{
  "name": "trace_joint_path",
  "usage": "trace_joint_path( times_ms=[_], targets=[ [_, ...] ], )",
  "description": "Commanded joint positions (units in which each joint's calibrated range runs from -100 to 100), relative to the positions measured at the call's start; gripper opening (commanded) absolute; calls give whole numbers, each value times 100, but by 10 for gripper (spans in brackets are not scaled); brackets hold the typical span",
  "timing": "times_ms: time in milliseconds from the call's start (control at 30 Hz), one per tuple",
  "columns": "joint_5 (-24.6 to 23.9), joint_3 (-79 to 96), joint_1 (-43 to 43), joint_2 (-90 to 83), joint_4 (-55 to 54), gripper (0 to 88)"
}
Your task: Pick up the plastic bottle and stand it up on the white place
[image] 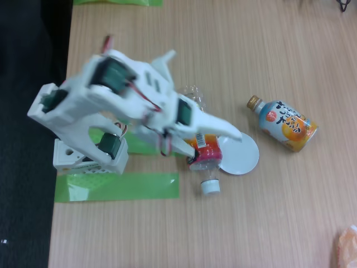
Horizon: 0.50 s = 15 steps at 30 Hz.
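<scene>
**Clear bottle lying under the gripper beside the white disc**

The wooden table (234, 50) has a pale, fine-grained top running across the fixed view. On it stands the white plastic arm (106, 106), blurred, with dark servo blocks and red wires; its base sits by a strip of shiny green tape (117, 187).

The opaque bottle (284, 124) lies on its side at the right, well apart from the arm: light blue with an orange fruit picture, a gold cap and dark writing too small to read. What it contains cannot be told.

The white place (242, 156) is a flat, smooth round disc, bare on top.

The plastic bottle (203, 159) is clear, tilted with its white screw cap toward the lower edge, its orange-to-pink label showing a barcode. It touches the disc's left rim. It looks empty.

The gripper (209, 137) is open above the bottle.
</scene>
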Motion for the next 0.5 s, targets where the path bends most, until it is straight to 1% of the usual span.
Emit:
trace_joint_path(
  times_ms=[0, 200, 467],
  targets=[
    [-83, 80, -22, 372, 73, 384],
    [-41, 868, -52, 649, 73, 384],
    [-99, 2127, -667, 658, 73, 383]
  ],
)
